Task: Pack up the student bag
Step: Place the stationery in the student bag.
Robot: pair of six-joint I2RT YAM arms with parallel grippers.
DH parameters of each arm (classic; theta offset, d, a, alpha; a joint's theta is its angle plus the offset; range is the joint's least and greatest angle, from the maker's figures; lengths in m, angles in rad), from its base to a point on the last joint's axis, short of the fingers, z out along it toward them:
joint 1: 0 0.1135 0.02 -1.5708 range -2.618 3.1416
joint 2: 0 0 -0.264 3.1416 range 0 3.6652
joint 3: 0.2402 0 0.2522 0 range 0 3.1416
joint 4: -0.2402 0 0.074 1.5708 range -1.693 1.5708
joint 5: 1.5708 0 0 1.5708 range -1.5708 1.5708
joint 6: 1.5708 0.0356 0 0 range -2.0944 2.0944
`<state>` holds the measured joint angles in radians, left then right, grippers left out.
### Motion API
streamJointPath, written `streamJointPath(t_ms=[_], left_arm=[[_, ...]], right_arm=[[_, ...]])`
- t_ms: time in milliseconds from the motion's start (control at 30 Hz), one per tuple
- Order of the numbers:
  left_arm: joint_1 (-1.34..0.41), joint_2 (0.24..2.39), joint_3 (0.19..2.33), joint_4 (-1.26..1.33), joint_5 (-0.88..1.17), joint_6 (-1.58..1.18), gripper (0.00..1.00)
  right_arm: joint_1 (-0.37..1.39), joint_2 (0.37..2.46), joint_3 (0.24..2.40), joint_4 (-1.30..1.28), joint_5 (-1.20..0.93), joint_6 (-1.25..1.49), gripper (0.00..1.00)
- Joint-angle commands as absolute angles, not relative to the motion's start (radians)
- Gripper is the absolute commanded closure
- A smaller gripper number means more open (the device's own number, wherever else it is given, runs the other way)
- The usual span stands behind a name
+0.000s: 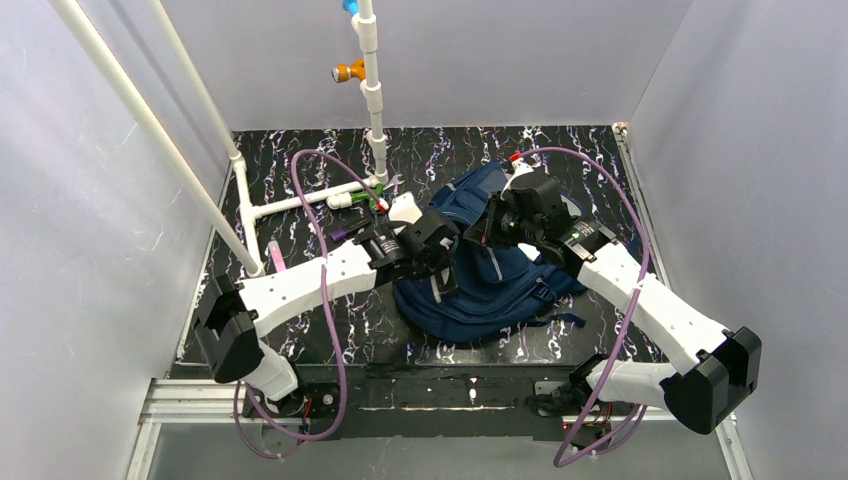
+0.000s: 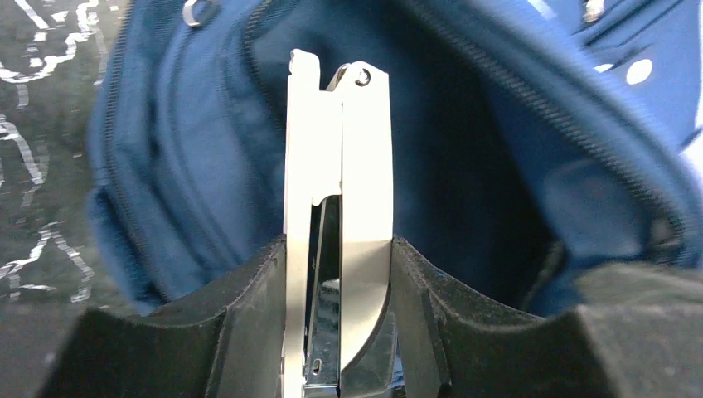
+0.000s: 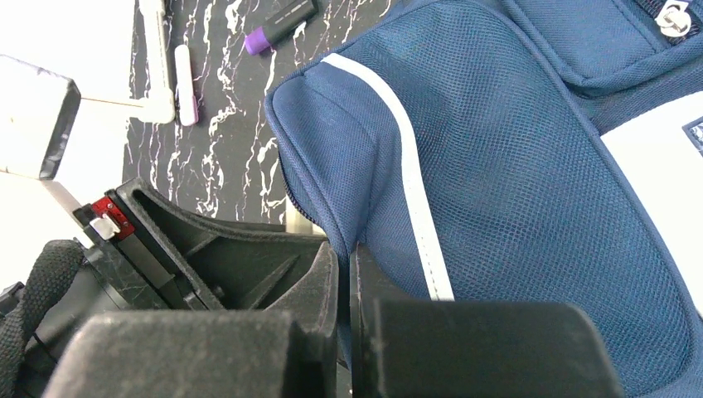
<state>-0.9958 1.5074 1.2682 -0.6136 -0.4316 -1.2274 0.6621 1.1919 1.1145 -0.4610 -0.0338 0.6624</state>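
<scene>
Packing under way, not complete. Large navy blue fabric student bag (image 1: 500,290) lying mouth-open on black marbled bench (image 1: 450,150), just toward 3 o'clock of centre.

Left gripper (image 2: 338,249) pinching cream-white stapler, tip aimed at 12 o'clock into the open compartment, not yet released. Right gripper (image 3: 346,265) pressed together on the bag's mesh edge, seemingly holding the mouth open.

Judged outstanding: 1 stapler release, loose items, zip.

Right wrist view giving what left wrist view lacks: purple-capped black marker (image 3: 280,25) and pink-and-white pen (image 3: 186,79) on bench at 10 o'clock of bag. Left wrist view alone showing stapler and bag interior.
</scene>
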Motion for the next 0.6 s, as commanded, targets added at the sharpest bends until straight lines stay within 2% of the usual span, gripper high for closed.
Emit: streamJointPath(t_ms=[0, 233, 367, 400, 567], left_arm=[[-0.997, 1.533, 1.348, -0.531, -0.494, -1.298, 0.67], [-0.979, 1.667, 1.441, -0.466, -0.541, -1.358, 0.65], [-0.955, 1.685, 1.404, -0.321, -0.551, -1.445, 0.64], [-0.95, 1.692, 1.404, -0.296, -0.553, -1.474, 0.62], [-0.928, 1.714, 1.383, -0.201, -0.508, -1.549, 0.42]], right_arm=[[0.663, 1.137, 1.144, -0.289, -0.077, 0.72, 0.99], [0.662, 1.137, 1.133, -0.284, -0.094, 0.738, 0.99], [0.663, 1.104, 1.118, -0.285, -0.068, 0.746, 0.99], [0.662, 1.096, 1.111, -0.285, -0.059, 0.747, 0.99], [0.663, 1.092, 1.113, -0.286, -0.04, 0.749, 0.99]])
